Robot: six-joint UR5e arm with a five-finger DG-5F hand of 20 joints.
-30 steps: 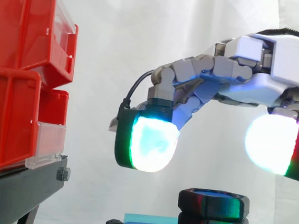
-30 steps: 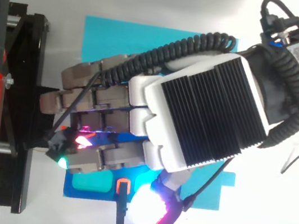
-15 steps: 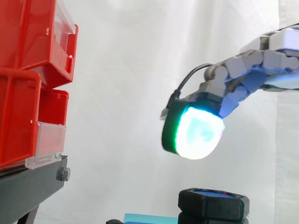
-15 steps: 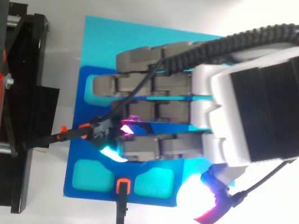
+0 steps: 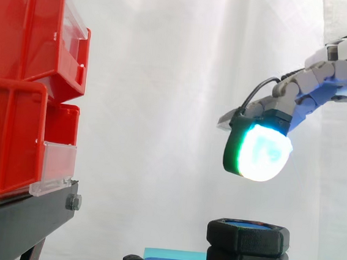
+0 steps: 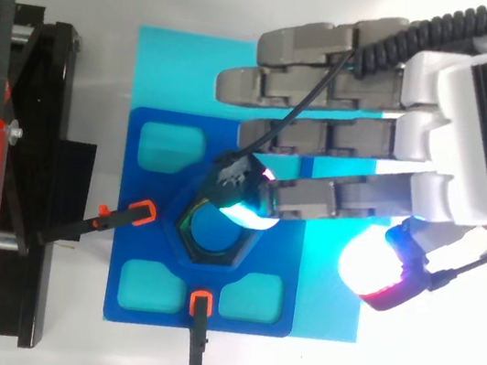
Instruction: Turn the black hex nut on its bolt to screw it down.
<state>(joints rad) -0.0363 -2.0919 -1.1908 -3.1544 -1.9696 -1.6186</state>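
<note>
Two black hex blocks stand stacked on the blue fixture (image 6: 143, 301). The upper one is judged to be the hex nut (image 5: 248, 234), and from above the bolt (image 6: 209, 235) shows blue in its bore. The nut looks like rigid, light, matt plastic, unlikely to slip. Its flat sides offer the best hold, pinched on opposite faces. The hand (image 5: 335, 75) hangs above and right of the nut, well apart, fingers relaxed and holding nothing. Orange-tipped clamps (image 6: 136, 214) grip the fixture's left and lower edges in the top view, near the nut, and could catch a sweeping fingertip. Red bins (image 5: 24, 85) on the black stand (image 5: 23, 220) sit well clear.
</note>
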